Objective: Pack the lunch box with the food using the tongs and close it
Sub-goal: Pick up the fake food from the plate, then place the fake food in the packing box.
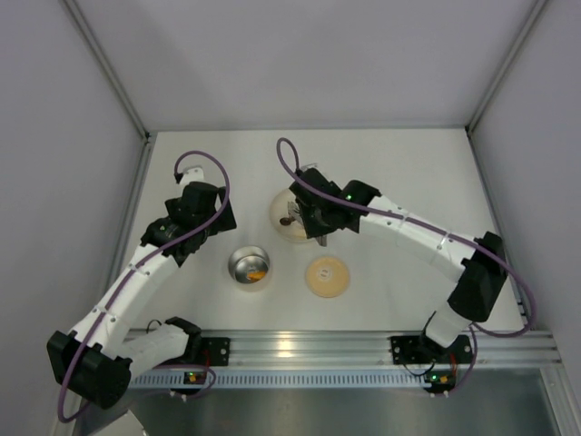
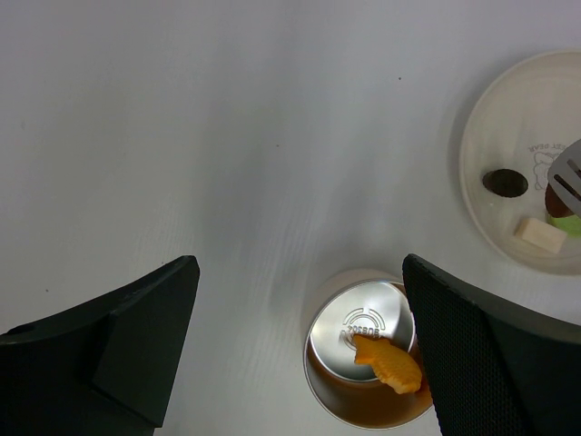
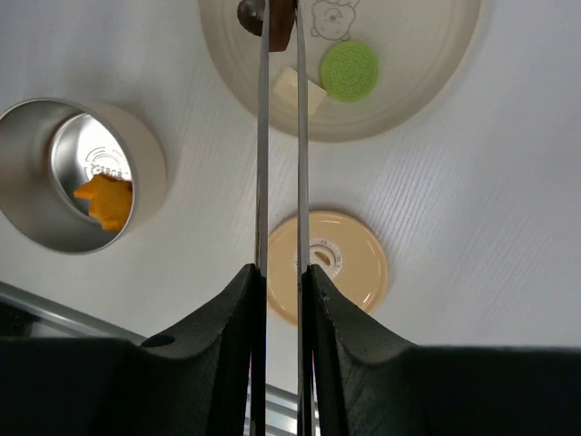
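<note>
Pick step: right tool (image 3: pixel 281 283) clamped narrow on the tongs (image 3: pixel 262 136), whose tips appear to pinch a reddish-brown piece (image 3: pixel 283 25) on the plate (image 3: pixel 427 64). Left tool (image 2: pixel 301 300) wide and empty beside the open lunch box (image 3: pixel 147 154), one orange piece (image 3: pixel 107 200) inside. Next, likely: lift and carry to the box without easing the squeeze; lid (image 3: pixel 349 263) lies on the counter (image 3: pixel 472 227).

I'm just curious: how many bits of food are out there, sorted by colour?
orange piece: 1, in the lunch box
dark brown piece: 1, on the plate
reddish-brown piece: 1, at the tips of the tongs
green piece: 1
cream piece: 1
Total: 5
</note>
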